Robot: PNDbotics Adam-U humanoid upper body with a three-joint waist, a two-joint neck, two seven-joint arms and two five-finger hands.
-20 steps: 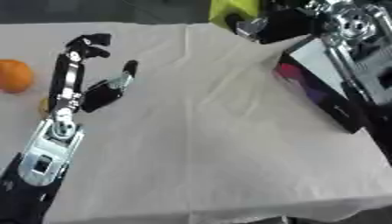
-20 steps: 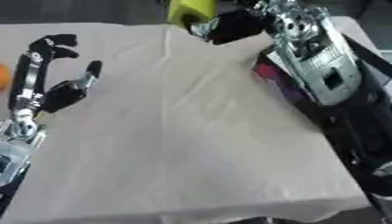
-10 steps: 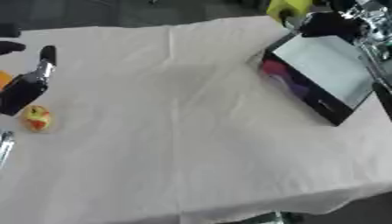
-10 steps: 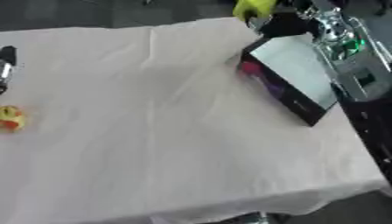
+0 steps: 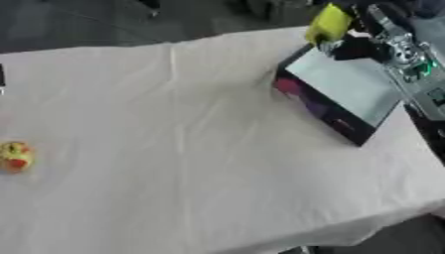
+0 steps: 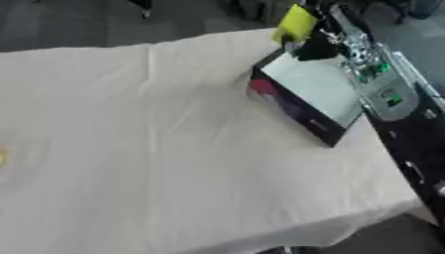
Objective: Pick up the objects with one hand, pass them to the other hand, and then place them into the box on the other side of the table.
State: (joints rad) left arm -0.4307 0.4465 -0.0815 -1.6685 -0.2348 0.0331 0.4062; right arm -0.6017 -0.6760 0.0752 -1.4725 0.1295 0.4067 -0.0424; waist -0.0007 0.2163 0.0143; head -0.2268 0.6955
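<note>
The open box (image 5: 343,94) sits at two o'clock on the cloth-covered table (image 5: 200,149), its pale inside showing nothing in it. My right hand (image 5: 352,47) holds a yellow object (image 5: 329,23) pinched above its far corner. A small yellow-red fruit (image 5: 15,156) lies at nine o'clock, well apart.

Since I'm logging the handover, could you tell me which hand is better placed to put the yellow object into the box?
The right hand: it holds the yellow object above the far edge of the box. The left hand barely shows at the view's left edge.
</note>
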